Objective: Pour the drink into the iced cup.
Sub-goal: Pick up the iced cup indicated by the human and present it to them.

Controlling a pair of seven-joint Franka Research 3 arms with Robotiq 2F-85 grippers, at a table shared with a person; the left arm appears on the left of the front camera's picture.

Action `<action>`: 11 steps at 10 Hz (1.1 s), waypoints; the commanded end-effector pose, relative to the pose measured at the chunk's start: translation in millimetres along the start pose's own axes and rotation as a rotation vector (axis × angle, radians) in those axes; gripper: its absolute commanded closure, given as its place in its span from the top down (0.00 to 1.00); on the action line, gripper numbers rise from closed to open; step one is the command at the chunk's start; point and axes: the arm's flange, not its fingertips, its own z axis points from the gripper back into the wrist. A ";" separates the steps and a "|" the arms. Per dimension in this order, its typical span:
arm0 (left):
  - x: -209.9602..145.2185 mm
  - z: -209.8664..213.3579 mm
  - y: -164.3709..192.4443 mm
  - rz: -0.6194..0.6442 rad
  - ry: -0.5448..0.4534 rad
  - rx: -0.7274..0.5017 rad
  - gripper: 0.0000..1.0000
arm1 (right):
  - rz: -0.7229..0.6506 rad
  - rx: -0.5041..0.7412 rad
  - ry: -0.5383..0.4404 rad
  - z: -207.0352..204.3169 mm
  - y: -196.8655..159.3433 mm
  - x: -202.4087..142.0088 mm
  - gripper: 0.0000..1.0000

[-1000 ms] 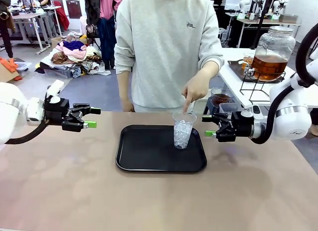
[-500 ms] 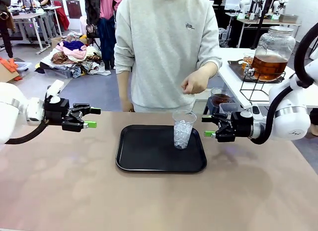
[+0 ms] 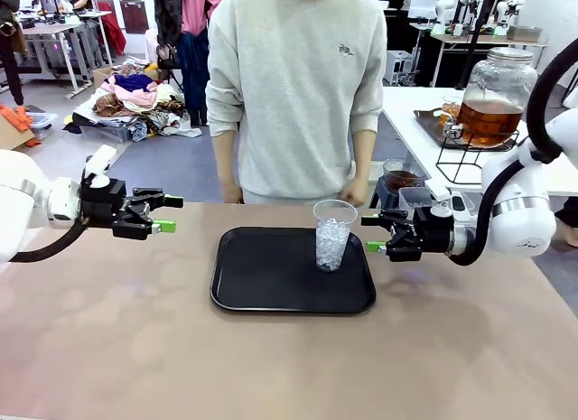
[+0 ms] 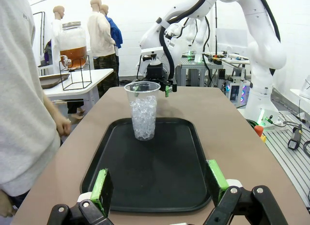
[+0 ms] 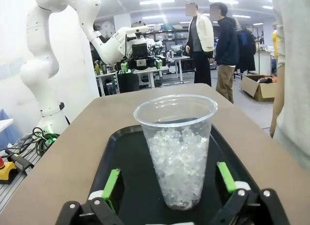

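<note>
Ice-filled clear plastic cup (image 3: 333, 235) near black tray's (image 3: 262, 280) right edge.
Likely thin, crushable; right gripper (image 3: 370, 233), jaws spread, should clasp mid-height, gently.

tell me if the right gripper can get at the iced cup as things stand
Probably yes: the right gripper is open, level with the iced cup on the tray and aimed at it, with nothing between them.
</note>
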 end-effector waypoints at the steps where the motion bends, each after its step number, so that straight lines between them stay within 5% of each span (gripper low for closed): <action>1: 1.8 -0.9 0.7 0.000 -0.007 0.001 1.00 | 0.020 -0.025 -0.009 -14.8 -11.2 -2.8 1.00; 11: 1.8 -0.9 0.7 0.000 -0.007 0.001 1.00 | -0.037 0.023 -0.016 -42.1 -19.4 -13.9 1.00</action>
